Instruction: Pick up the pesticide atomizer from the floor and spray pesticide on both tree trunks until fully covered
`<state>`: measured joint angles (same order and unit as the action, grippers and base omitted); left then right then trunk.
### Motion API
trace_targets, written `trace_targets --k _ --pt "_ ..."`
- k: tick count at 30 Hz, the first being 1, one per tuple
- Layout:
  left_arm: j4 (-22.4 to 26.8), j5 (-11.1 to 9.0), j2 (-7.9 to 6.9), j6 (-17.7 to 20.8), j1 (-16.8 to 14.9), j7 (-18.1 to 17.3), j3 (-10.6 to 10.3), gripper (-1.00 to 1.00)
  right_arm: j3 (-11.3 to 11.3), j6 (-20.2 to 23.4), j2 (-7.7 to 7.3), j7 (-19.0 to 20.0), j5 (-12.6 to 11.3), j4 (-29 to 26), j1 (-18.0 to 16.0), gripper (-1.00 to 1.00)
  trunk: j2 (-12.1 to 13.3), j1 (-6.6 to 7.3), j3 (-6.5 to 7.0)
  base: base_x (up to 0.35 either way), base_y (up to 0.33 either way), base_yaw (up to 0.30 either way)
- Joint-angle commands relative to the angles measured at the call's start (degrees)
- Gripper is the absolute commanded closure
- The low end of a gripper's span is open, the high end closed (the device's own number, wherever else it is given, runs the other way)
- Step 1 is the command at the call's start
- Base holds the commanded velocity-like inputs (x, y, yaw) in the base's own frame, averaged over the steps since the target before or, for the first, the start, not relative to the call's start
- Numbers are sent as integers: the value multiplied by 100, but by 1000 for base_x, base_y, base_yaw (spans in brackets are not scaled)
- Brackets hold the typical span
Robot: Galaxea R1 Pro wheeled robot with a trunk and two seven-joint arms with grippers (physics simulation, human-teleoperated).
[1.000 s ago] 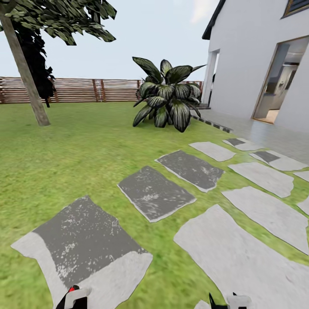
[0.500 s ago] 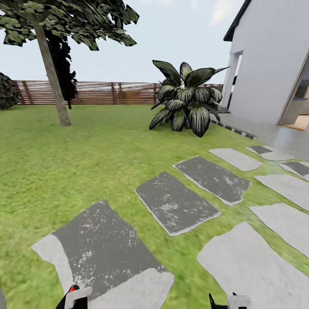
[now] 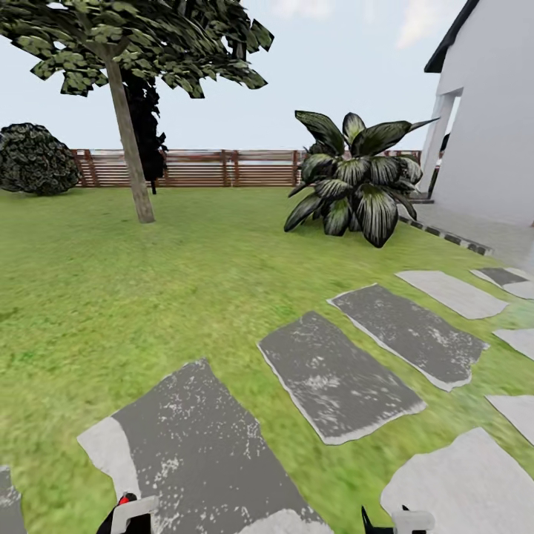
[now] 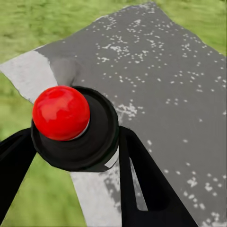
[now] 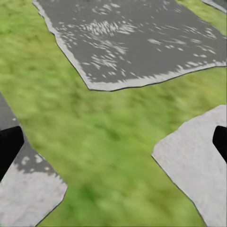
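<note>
One atomizer [image 4: 61,113] — clamped inside left gripper [image 4: 75,139] jaws.

Open lawn [image 3: 185,282] before tree trunk [image 3: 132,159]

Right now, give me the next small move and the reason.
Probably roll forward and left toward the straight grey-brown tree trunk: it stands far off across the green grass lawn, likely too distant to spray, while the left tool grips the black red-capped sprayer.
</note>
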<state>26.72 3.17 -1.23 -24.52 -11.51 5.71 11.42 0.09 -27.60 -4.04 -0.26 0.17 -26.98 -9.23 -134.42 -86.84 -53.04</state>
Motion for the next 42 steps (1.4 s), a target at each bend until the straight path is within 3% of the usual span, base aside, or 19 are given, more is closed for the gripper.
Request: trace_targets --k 1,24,42 --pt "0 0 0 0 0 0 0 100 0 0 0 0 0 -1 0 -100 0 0 7 330 77 212" --pt "0 -1 0 0 0 0 0 100 0 2 0 0 0 -3 0 -100 0 0 152 330 77 209" --pt "0 -1 0 0 0 0 0 100 0 0 -9 9 -3 165 0 -100 0 0 158 330 77 10"
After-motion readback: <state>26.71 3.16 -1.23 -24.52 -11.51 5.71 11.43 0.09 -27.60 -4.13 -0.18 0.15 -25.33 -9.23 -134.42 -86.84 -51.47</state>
